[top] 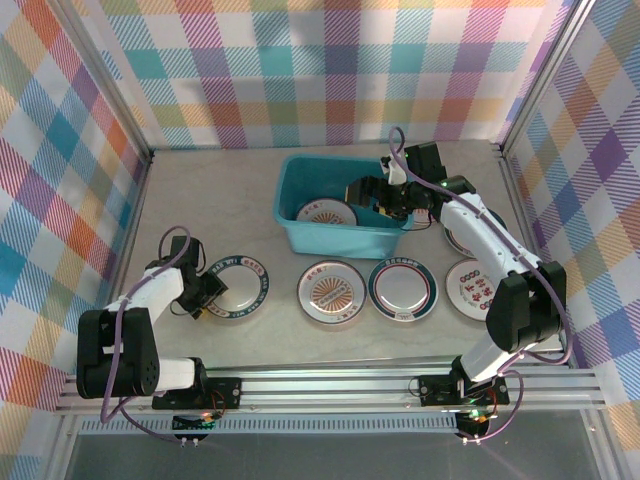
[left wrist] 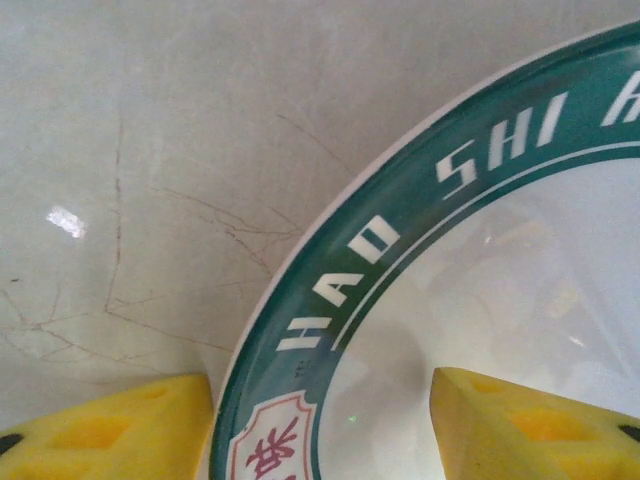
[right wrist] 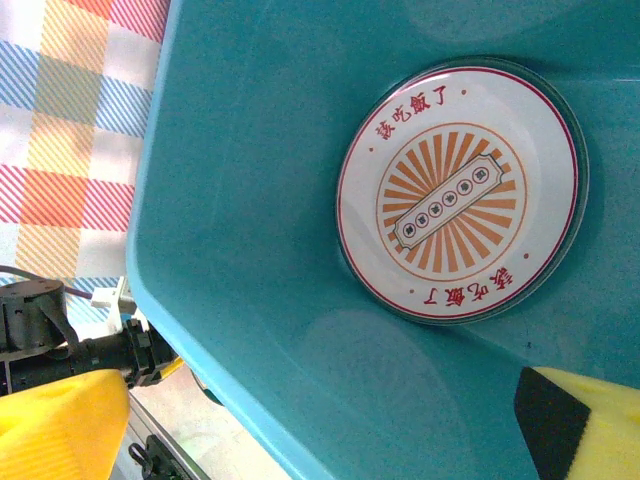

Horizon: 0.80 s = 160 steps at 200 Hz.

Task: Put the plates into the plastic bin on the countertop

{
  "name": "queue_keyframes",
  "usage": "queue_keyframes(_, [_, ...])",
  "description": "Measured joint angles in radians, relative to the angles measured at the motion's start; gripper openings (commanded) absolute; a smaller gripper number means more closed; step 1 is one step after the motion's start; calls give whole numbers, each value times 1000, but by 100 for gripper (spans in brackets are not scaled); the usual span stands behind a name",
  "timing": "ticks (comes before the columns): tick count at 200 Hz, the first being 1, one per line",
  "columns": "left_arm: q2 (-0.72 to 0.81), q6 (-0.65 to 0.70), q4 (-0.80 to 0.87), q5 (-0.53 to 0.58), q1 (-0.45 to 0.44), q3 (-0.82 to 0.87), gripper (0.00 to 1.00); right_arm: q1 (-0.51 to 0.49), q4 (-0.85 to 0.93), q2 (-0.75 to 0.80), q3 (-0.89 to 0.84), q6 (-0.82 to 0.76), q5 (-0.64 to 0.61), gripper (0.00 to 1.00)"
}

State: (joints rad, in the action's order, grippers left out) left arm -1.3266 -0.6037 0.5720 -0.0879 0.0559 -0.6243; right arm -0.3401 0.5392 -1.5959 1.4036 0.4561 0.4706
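The teal-blue plastic bin [top: 340, 232] stands mid-countertop with one orange-sunburst plate [top: 325, 213] flat on its floor [right wrist: 460, 190]. My right gripper [top: 375, 192] hovers open over the bin [right wrist: 250, 300], nothing between its yellow fingers [right wrist: 60, 425]. My left gripper [top: 205, 292] is open at the left edge of a teal-rimmed plate [top: 237, 283]. In the left wrist view that plate's rim [left wrist: 330, 290] passes between the fingers [left wrist: 110, 430], one finger over the countertop [left wrist: 150, 150], the other over the plate's white middle.
In front of the bin lie an orange-sunburst plate [top: 330, 293], a teal-rimmed plate [top: 402, 288] and a red-patterned plate [top: 470, 288]. Another plate [top: 462, 238] is partly under the right arm. Plaid walls and a metal rail border the countertop.
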Motion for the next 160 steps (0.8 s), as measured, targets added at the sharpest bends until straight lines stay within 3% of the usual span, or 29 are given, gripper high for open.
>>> queue_keyframes(110, [42, 6, -5, 13, 6, 30, 33, -2, -16, 0, 0, 2, -10, 99])
queue_keyframes(160, [67, -8, -67, -51, 5, 57, 27, -5, -23, 0, 0, 4, -11, 99])
